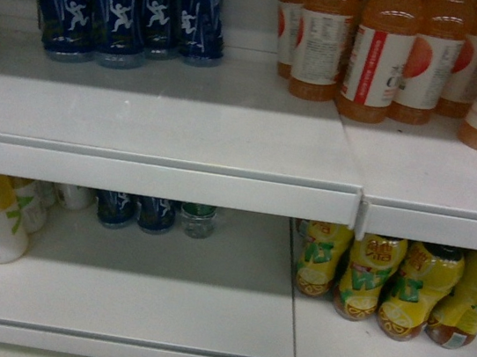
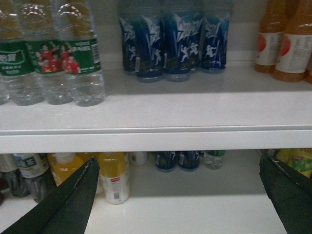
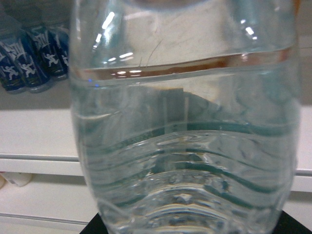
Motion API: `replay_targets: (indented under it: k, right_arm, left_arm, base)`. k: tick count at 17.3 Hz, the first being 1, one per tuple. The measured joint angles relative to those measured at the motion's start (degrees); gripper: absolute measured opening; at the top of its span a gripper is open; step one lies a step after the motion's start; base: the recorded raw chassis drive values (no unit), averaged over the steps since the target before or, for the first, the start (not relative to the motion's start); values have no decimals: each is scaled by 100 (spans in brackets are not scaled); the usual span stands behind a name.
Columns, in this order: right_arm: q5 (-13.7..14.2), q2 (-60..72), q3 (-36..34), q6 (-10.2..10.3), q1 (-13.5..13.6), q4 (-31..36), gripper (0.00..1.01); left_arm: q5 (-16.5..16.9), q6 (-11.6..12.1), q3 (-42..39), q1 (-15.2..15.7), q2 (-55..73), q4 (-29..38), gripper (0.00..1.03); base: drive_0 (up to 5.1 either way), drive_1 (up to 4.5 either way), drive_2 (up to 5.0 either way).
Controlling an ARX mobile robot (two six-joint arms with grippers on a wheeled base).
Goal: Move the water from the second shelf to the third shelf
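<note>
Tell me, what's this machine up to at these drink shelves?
It is shifting bottled water between shelves. One water bottle fills the right wrist view, apparently held in the right gripper, though its fingers barely show. The left gripper hangs open and empty before the shelf edge, with more green-labelled water bottles standing above.

1. Water bottle [image 3: 183, 136] sits directly in front of the right wrist camera, upright; shelf edge [image 3: 34, 163] behind it.
2. Left gripper [image 2: 178, 195] faces the shelf front [image 2: 156, 139], fingers [image 2: 68, 204] wide apart below the edge.
3. Water bottles [image 2: 78, 61] up-left of it on the shelf, sports drinks [image 2: 178, 41] straight above, juice bottles [image 2: 285, 41] up-right.
</note>
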Motion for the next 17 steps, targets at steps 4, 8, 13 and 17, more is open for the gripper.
replay_targets:
  k: [4, 8, 13, 17]
  right_arm:
    - [-20, 2, 0, 0, 2, 31, 40]
    - [-44, 2, 0, 2, 9, 24, 40]
    - [-26, 2, 0, 0, 4, 33, 40]
    - [-9, 0, 0, 0, 2, 17, 40]
  left_arm:
    - [0, 0, 0, 0, 0, -11, 98]
    - [-2, 0, 0, 0, 0, -2, 98]
    - [0, 0, 0, 0, 0, -7, 98]
    - [0, 0, 0, 0, 0, 0, 98]
  base:
    - [0, 0, 0]
    - [0, 0, 0]
    - [-102, 47, 47]
    - [-510, 235, 235]
